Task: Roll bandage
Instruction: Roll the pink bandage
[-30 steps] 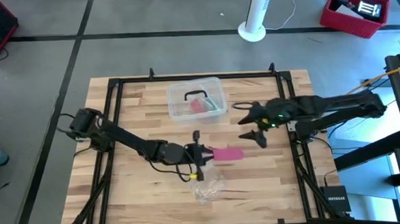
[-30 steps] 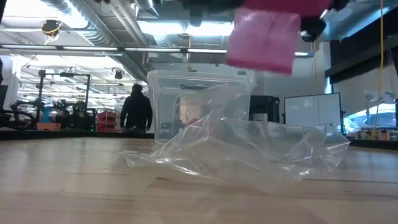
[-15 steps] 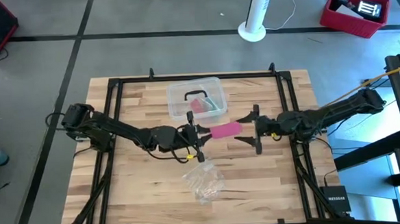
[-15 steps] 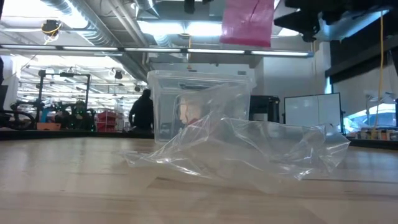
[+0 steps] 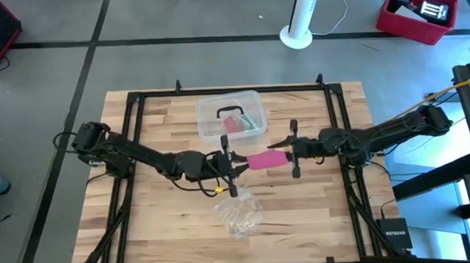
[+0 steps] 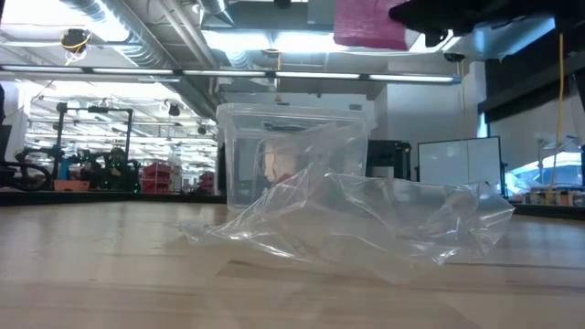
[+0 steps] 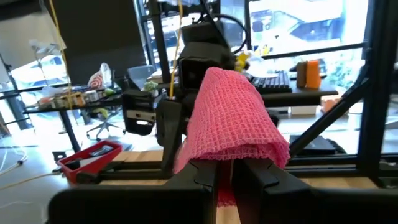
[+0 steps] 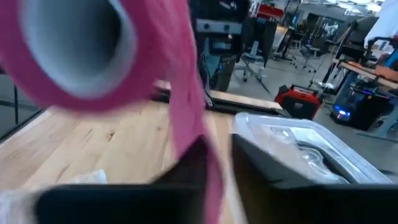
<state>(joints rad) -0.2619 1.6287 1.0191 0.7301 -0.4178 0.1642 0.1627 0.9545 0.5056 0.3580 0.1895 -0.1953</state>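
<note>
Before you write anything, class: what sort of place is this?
Probably a robotics lab or workshop: two arms meet over a framed wooden table on a concrete floor, with workbenches, monitors and exposed ceiling ducts in the open hall behind.

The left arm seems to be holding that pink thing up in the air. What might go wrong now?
The bandage hangs above the table, gripped at one end by the left gripper, with the right gripper closing on the other. If the left grip slips, it may drop onto the crumpled plastic wrapper below, or unroll.
</note>
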